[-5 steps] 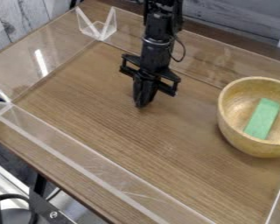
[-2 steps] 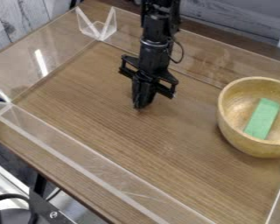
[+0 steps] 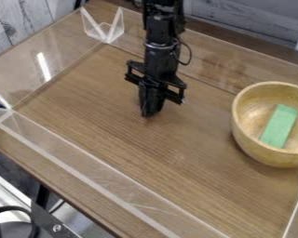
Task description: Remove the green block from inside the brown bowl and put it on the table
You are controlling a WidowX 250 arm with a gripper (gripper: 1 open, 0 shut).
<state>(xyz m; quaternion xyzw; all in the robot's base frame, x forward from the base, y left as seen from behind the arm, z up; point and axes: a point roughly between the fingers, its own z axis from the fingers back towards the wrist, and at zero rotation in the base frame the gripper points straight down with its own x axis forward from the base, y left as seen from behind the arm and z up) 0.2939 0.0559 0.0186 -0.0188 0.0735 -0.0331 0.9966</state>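
Almost nothing has changed: your end effector (image 3: 152, 111) still sits closed and empty, low over the tabletop (image 3: 101, 139), well left of the brown bowl (image 3: 253, 141) holding the green block (image 3: 282, 125), so retrieval hasn't begun.

The bench (image 3: 101, 121) is brown wood-grain board with a smooth, faintly satin face that catches pale glare to the left of the fingers (image 3: 149, 110). The fingers themselves look like matt black plastic or painted metal; which one cannot be told. Low walls (image 3: 64, 153) of clear, glossy acrylic ring the bench, their edges glinting white. To the right of the fingers, the brown bowl (image 3: 256, 144) is light tan wood, smooth and softly sheened, with a rounded rim. Inside it, the green block (image 3: 282, 125) looks smooth, bright and evenly matt.
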